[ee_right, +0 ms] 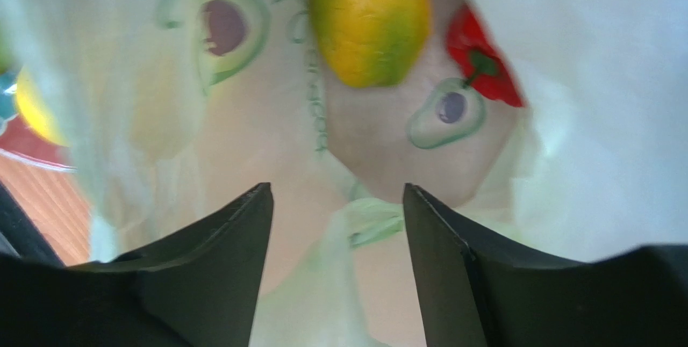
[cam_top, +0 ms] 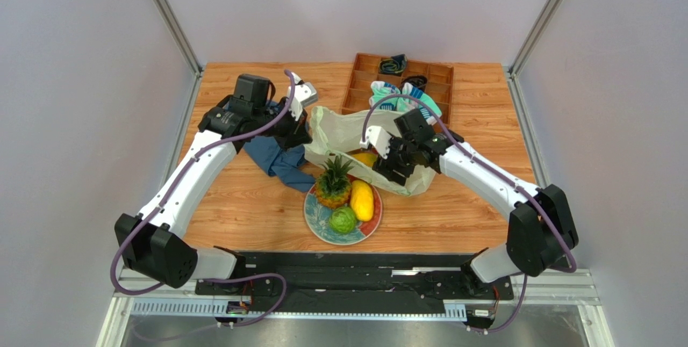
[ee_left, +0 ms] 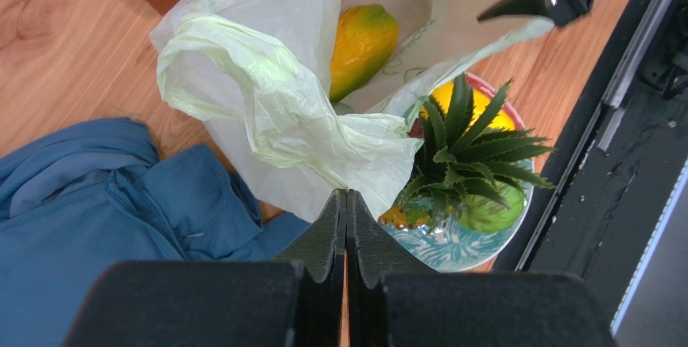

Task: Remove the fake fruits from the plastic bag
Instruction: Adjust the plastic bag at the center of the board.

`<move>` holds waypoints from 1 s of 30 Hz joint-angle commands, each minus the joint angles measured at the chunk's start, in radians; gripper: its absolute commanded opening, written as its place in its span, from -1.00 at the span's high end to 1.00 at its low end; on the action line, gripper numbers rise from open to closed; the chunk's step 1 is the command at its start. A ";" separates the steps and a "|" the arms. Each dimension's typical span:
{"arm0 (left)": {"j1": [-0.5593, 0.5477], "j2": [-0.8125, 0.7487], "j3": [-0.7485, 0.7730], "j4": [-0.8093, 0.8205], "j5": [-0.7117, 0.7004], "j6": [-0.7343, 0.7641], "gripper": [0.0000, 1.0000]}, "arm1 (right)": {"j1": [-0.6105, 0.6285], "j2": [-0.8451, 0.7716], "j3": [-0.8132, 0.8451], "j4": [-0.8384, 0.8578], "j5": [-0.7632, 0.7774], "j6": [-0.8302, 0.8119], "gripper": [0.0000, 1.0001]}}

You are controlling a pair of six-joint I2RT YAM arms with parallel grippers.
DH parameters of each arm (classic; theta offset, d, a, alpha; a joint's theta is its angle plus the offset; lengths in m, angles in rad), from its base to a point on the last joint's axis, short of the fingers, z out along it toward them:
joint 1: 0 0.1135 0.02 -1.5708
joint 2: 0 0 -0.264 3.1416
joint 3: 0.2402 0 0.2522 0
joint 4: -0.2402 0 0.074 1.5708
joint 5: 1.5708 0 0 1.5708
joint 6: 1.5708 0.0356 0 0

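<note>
Top external view: the plastic bag (cam_top: pixel 343 133) lies crumpled near the table's (cam_top: pixel 242 210) middle, its mouth facing 5 o'clock. Just past the bag's near edge, at 6 o'clock, the plate (cam_top: pixel 319 222) sits close to the table's front edge. It carries the pineapple (cam_top: pixel 333 184), the yellow mango (cam_top: pixel 362 199) and the green bumpy fruit (cam_top: pixel 342 220).

The blue cloth (cam_top: pixel 278 162) touches the bag at 8 o'clock. The wooden tray (cam_top: pixel 367 69), holding socks (cam_top: pixel 392 96), lies along the far edge at 1 o'clock. Bare wood shows at 7 o'clock of the plate and at 3 o'clock, under the right arm.

The left gripper (cam_top: pixel 300 93) sits at the bag's 9 o'clock edge. In the left wrist view it (ee_left: pixel 346 198) is clenched, its pads flush together. A rumpled fold of the bag (ee_left: pixel 266 97) lies against the tips, and I cannot tell whether any film is nipped between them.

The right gripper (cam_top: pixel 386 166) is at the bag's mouth. In the right wrist view it (ee_right: pixel 335 194) is released, with a clear gap between the fingers and nothing grasped. A loose fold of film lies in that gap. Inside the bag, at 12 o'clock, lies a yellow-green fruit (ee_right: pixel 367 21), with the red pepper (ee_right: pixel 484 61) just beside it at 1 o'clock, against the bag's wall.
</note>
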 commanded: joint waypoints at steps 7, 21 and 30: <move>-0.032 0.075 0.120 -0.074 -0.048 0.096 1.00 | -0.158 0.410 0.499 -0.069 -0.026 0.306 -0.50; -0.038 0.160 0.344 0.060 -0.097 -0.048 1.00 | -0.184 0.250 0.473 -0.066 -0.272 0.326 -0.58; -0.073 0.181 0.399 0.062 -0.079 -0.036 1.00 | -0.133 0.297 0.428 -0.046 -0.290 0.311 -0.34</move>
